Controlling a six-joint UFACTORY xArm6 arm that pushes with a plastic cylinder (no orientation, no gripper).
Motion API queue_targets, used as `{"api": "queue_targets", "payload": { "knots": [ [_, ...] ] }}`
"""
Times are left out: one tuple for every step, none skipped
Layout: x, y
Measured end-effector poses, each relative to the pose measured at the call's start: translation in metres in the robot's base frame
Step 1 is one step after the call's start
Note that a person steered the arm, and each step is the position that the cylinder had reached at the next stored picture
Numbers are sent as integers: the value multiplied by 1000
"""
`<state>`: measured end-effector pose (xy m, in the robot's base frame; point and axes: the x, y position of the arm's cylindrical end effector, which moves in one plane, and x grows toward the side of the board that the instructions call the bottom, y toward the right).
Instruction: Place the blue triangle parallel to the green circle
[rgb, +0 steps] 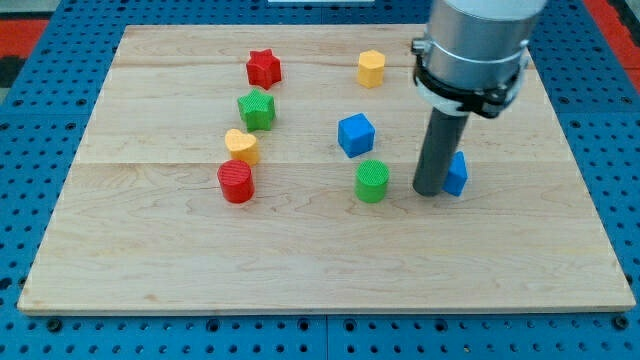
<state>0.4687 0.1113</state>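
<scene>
Eight small coloured blocks sit scattered across a pale wooden desk (320, 260) in the single camera view, where my tip (431, 192) rests on the boards against the view's left side of the blue triangle (457, 174), half hiding it. No gripper exists on this arm, so nothing opens or closes; the dark rod can only shove. Just to the view's left of my tip stands the green circle (372, 181), near but apart, with the triangle already lying at about the same level across the desk. Further up are a blue cube (355, 135) and a yellow hexagon-like block (371, 68); on the view's left stand a red star (264, 68), a green block (256, 109) whose shape is hard to make out, a yellow heart (242, 146) and a red cylinder (236, 182). Judging by its look, the triangle is a light, rigid plastic piece that should slide readily on smooth wood and may spin if pushed off-centre, so a flat face, met squarely, seems the best place to press. Planks run level and bare toward the view's bottom, leaving room there; around the desk lies a blue perforated base (320, 340).
</scene>
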Motion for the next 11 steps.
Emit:
{"api": "queue_targets", "payload": {
  "knots": [
    [-32, 4],
    [-27, 68],
    [-34, 60],
    [-86, 66],
    [-86, 106],
    [-60, 97],
    [-27, 77],
    [-9, 85],
    [-34, 87],
    [-46, 134],
    [-21, 133]
  ]
}}
